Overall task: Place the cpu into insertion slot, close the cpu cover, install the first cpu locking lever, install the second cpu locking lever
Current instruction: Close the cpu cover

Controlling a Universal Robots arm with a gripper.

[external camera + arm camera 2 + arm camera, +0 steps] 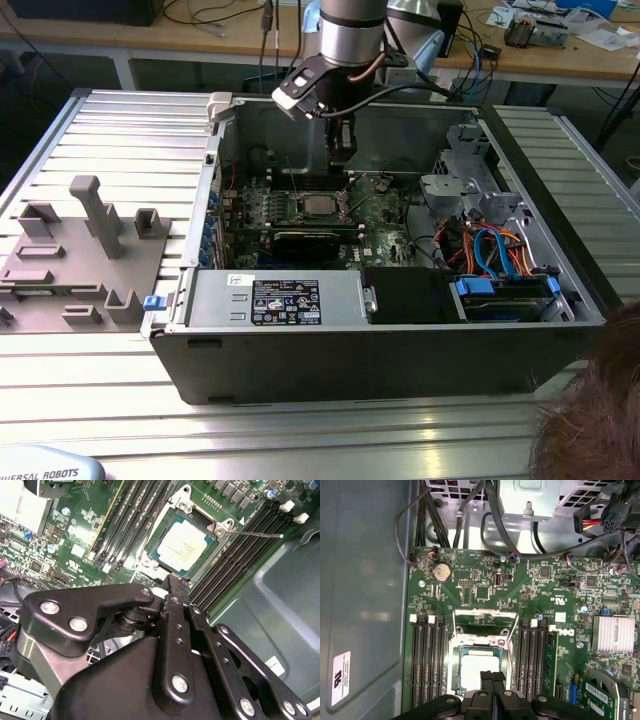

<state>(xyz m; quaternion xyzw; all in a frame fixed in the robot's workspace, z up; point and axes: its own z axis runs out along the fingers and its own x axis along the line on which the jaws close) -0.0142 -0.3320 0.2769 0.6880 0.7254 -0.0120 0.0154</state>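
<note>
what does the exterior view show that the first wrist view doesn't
Exterior view: the whole open computer case, the arm reaching into it, a grey fixture tray at the exterior view's left, blue cables and a person's hair.

First wrist view: close board detail, including a coin battery, a silver heatsink and a white label on the case wall.

Both: the green board, the cpu lying in its socket, and the gripper, shut and holding nothing, close to it.

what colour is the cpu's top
Pale silver-grey with a green rim; the cpu shows best in the second wrist view.
</note>
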